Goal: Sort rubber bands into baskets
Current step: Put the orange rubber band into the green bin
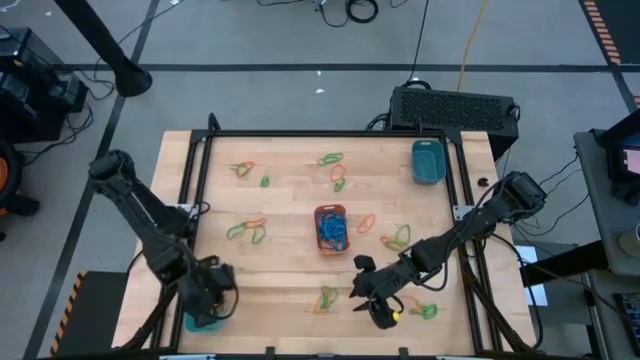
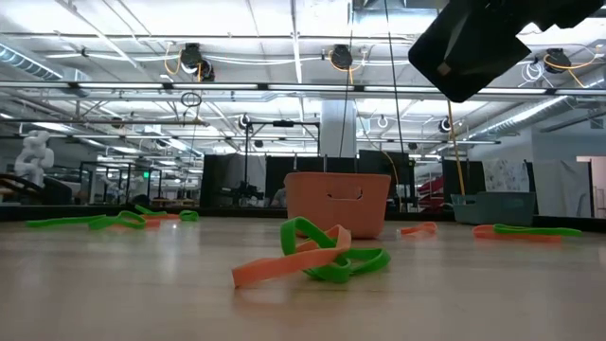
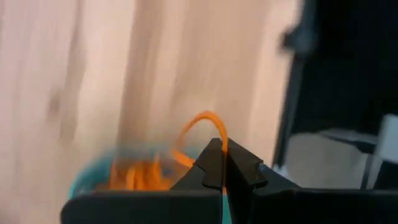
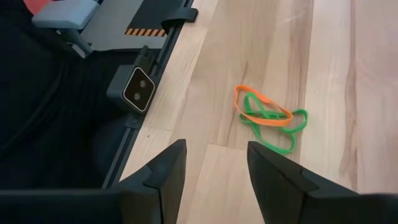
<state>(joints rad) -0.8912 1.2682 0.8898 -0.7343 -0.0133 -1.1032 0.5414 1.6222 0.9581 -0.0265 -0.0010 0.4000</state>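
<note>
Orange band (image 3: pixel 202 127) pinched in left gripper (image 3: pixel 222 163)

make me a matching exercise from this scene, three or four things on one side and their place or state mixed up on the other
Things:
1. left gripper
2. right gripper
3. orange basket
4. far teal basket

Places or states:
A. at the table's centre, blue rubber bands inside
B. open, above bare wood near a tangled orange and green band pair
C. shut on an orange rubber band, over a teal basket with orange bands in it
D. near the far right corner of the table

Pairs: 1-C, 2-B, 3-A, 4-D
</note>
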